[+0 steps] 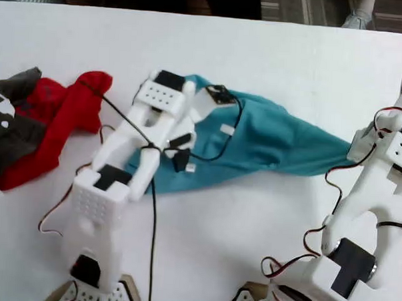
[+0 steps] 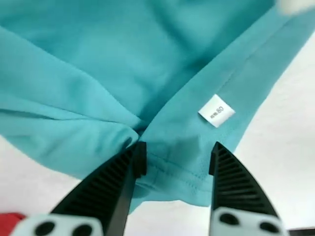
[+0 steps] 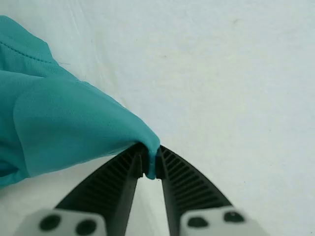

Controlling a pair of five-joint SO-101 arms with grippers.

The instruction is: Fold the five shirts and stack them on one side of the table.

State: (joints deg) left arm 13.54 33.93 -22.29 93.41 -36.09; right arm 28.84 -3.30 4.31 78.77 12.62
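Left pincer spread wide above the teal shirt, arm extended forward; right pincer clenched on its corner.

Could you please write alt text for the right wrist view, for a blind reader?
The right claw is shut on a pinched corner of the teal shirt, which bunches away from it over the white table.
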